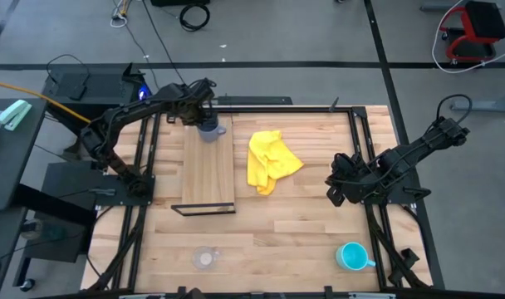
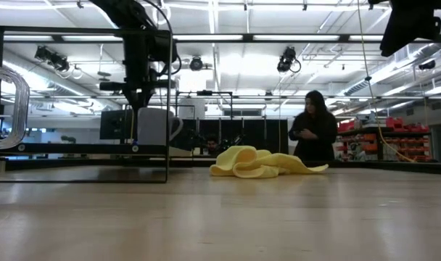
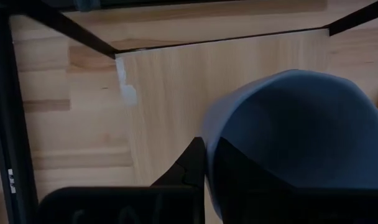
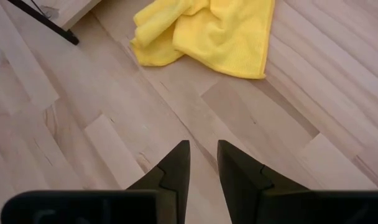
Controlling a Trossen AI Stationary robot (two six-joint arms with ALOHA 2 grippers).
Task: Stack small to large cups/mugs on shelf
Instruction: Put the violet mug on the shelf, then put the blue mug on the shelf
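The grey-blue mug (image 1: 209,129) is at the far end of the brown shelf board (image 1: 208,178), its handle toward the table's right. My left gripper (image 1: 201,115) is shut on it; in the left wrist view the mug (image 3: 301,137) fills the right half. The turquoise mug (image 1: 352,256) stands on the tabletop at the near right. The clear glass cup (image 1: 206,258) stands on the tabletop near the front edge. My right gripper (image 1: 331,188) hovers right of centre, empty, its fingers a narrow gap apart (image 4: 203,155). My left gripper holds the mug by its rim and wall (image 3: 209,134) on the side away from the handle. One finger (image 3: 192,165) is outside the wall and the other is inside the mug. The fingers come from above, pointing down. The mug is upright; whether it rests on the shelf I cannot tell.
A crumpled yellow cloth (image 1: 271,160) lies on the tabletop between the shelf and my right gripper. The shelf's dark metal frame (image 1: 204,209) ends at its near edge. A person (image 2: 313,127) stands in the room beyond the table.
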